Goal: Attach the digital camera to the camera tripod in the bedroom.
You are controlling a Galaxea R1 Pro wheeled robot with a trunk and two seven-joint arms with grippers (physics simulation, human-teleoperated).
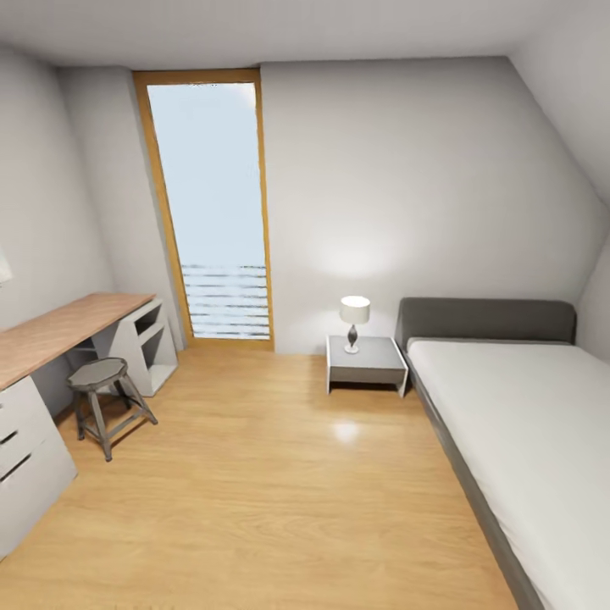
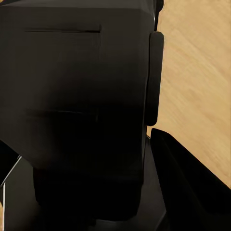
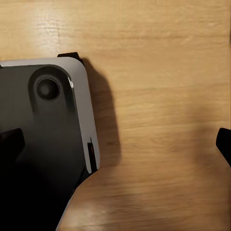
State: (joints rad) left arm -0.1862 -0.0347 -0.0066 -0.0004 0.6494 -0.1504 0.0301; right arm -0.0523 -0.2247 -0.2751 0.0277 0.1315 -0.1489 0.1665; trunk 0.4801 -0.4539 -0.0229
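Head view: bedroom with plank floor (image 1: 271, 474), grey-framed bed (image 1: 474, 500) at right, nightstand (image 1: 366, 363) bearing a lamp (image 1: 354, 320), desk (image 1: 59, 330) and stool (image 1: 103, 398) at left, tall window (image 1: 216, 212) behind; right wrist view: dark finger tips (image 3: 223, 144) at opposite edges, set wide apart over bare floor beside the robot's base (image 3: 43, 144); left wrist view: black housing (image 2: 72, 106) close up, finger state impossible to tell.
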